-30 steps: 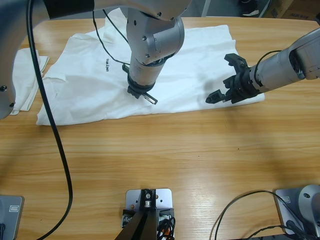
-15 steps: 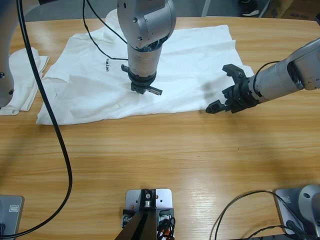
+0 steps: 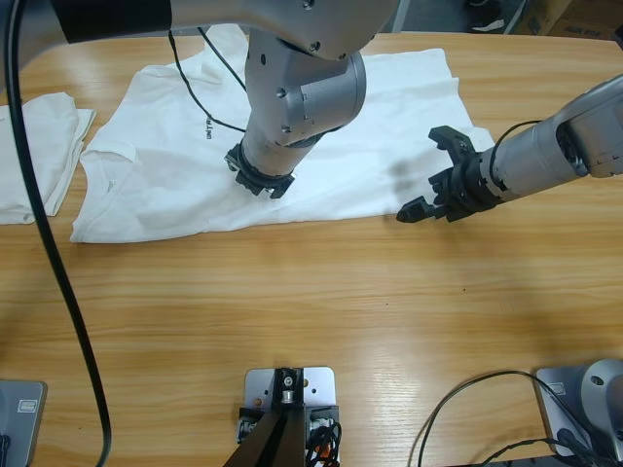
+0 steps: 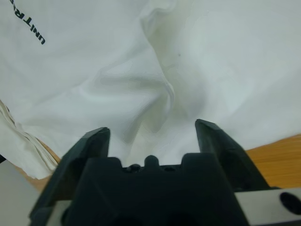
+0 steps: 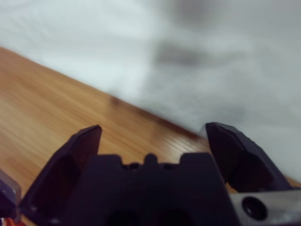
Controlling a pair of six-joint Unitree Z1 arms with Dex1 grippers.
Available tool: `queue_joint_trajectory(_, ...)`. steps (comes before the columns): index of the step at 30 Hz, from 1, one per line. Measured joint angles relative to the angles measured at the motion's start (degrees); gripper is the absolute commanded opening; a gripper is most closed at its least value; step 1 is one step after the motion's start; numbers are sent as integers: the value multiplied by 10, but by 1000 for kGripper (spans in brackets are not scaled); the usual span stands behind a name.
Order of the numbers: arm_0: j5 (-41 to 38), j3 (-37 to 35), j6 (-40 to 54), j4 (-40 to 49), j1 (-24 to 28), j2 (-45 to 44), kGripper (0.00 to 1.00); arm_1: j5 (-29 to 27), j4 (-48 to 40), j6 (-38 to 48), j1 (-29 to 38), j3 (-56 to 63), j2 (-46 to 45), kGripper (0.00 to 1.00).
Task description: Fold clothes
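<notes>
— Where do we have our left gripper (image 3: 259, 181)?
— Pointing steeply down under its big silver elbow, jaws spread wide.
— And our right gripper (image 3: 434, 175)?
— Reaching in low from the right edge, forearm pointing steeply down, jaws gaping apart too.

Against the white shirt (image 3: 331, 165) as landmark: the left gripper (image 3: 259, 182), which a second ago stood lower on the cloth, toward the shirt's near hem, then moved up toward the chest lettering (image 3: 208, 126), now sits a little left of both earlier spots, its jaws apart over a fresh ridge of fabric (image 4: 160, 89) bunched ahead of them. The right gripper (image 3: 433, 190) has slid from over the shirt's right corner to its near edge, jaws spread, one tip now over bare table (image 3: 321, 302). The shirt's left sleeve edge has stayed where it was
</notes>
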Motion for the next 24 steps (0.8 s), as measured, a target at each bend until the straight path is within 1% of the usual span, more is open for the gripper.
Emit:
queue_joint_trajectory(2, 2, 3, -4, 0, -1, 0, 595, 0, 0, 0, 0, 3, 0, 899)
queue_joint_trajectory(3, 4, 4, -5, 0, -1, 0, 555, 0, -1, 0, 0, 4, 0, 899)
queue_joint_trajectory(5, 11, 8, -7, 0, -5, 0, 409, 0, -3, 0, 0, 6, 0, 895)
queue_joint_trajectory(12, 24, 20, -25, 0, -35, 0, 407, 0, -11, 0, 0, 8, 0, 895)
queue_joint_trajectory(24, 47, 34, -37, 0, -36, 0, 398, 0, -13, 0, 0, 12, 0, 895)
